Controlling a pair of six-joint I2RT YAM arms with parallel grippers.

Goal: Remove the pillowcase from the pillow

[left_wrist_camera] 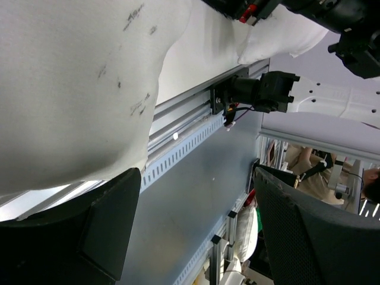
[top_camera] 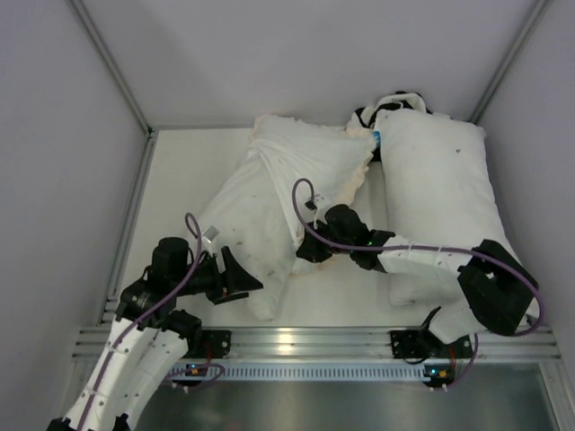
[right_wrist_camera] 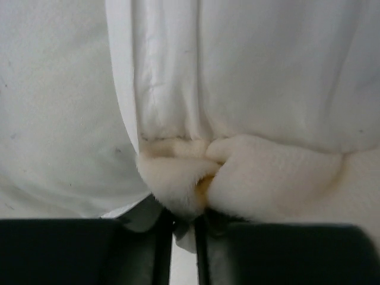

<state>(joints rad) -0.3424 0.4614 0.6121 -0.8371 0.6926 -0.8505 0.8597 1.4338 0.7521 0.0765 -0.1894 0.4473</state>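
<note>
Pillowcase (right_wrist_camera: 178, 178) edge pinched in the clenched right gripper (right_wrist_camera: 184, 228); left gripper (left_wrist_camera: 198, 175) gapes released beside the pillow (left_wrist_camera: 71, 89)

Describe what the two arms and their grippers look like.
Both the left arm and right arm have white link shells between chunky black joints, with a lilac cable looping along each. The left gripper and right gripper are black; the left's fingers are broad matte wedges with a fine dotted texture. A small green light glows on the right arm.
</note>
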